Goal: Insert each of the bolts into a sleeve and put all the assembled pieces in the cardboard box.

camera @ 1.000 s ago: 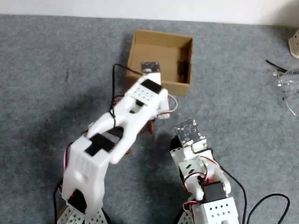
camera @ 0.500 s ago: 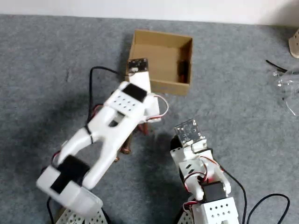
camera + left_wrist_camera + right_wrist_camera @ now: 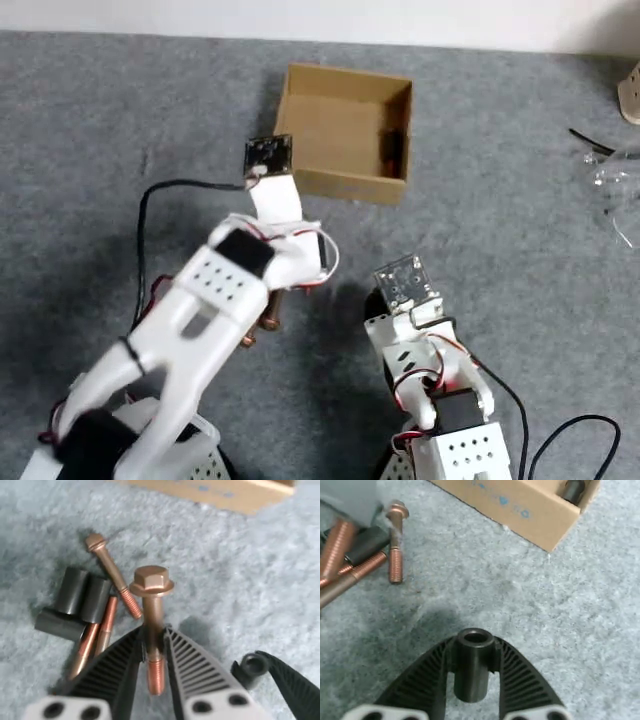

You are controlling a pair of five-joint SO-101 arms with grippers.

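From above, the cardboard box sits on the grey tabletop beyond both arms, and loose bolts poke out beneath the left arm. At the left wrist, the left pincer is clenched on a copper bolt, its hex head pointing away, above a huddle of black sleeves and loose bolts lying near the box. At the right wrist, the right pincer grasps one black sleeve, bore facing outward, over bare tabletop near the box's wall.
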